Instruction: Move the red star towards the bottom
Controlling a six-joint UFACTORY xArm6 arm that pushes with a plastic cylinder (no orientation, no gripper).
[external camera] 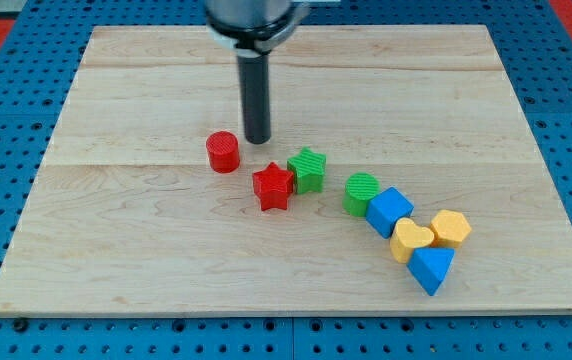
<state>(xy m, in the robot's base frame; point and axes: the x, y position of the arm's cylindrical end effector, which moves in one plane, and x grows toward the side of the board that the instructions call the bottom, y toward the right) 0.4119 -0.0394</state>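
Note:
The red star (273, 187) lies near the middle of the wooden board (116, 250), touching a green star (308, 169) on its right. My tip (257, 140) stands just above the red star toward the view's top, a small gap away, and right beside a red cylinder (223, 152) on its left.
To the right, a chain of blocks runs toward the view's bottom right: a green cylinder (361, 193), a blue cube (390, 211), a yellow heart (410, 241), a yellow hexagon (451, 228) and a blue triangle (432, 268).

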